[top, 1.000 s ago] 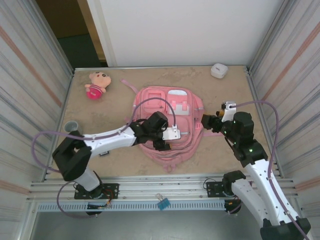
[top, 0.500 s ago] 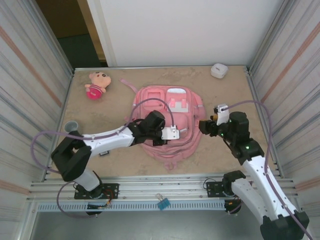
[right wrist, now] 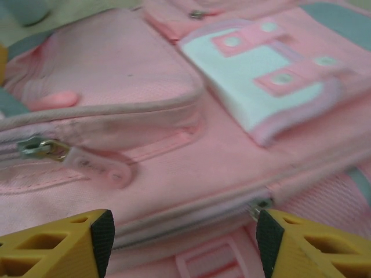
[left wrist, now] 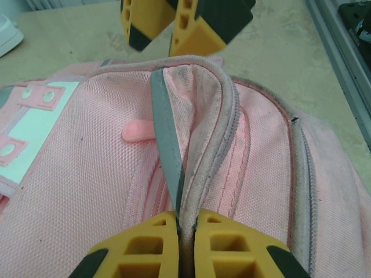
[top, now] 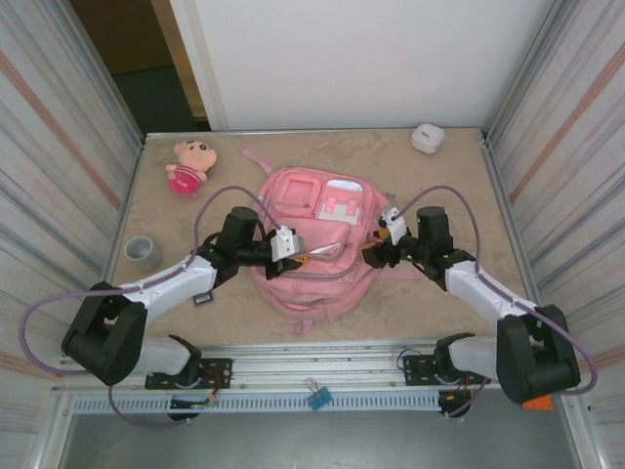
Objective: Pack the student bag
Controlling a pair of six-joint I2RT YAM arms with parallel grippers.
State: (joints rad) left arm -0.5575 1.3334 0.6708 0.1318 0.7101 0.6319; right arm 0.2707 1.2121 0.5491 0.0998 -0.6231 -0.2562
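Large pink fabric student bag (top: 322, 288): left pincer (left wrist: 185, 226) just clenched on grey-trimmed flap edge (left wrist: 168, 133); right pincer (right wrist: 182, 234) released, zip pull (right wrist: 95, 168) ahead; opening likely next.

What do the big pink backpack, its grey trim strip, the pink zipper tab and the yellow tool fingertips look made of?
The large pink fabric backpack: matte woven synthetic cloth; fine grid weave shows. Grey trim strip: smooth flat tape, maybe coated webbing. Pink zipper tab: soft, slightly glossy rubbery plastic, on a shiny metal slider. Yellow fingertips of the left tool: hard matte plastic with moulded hollows.
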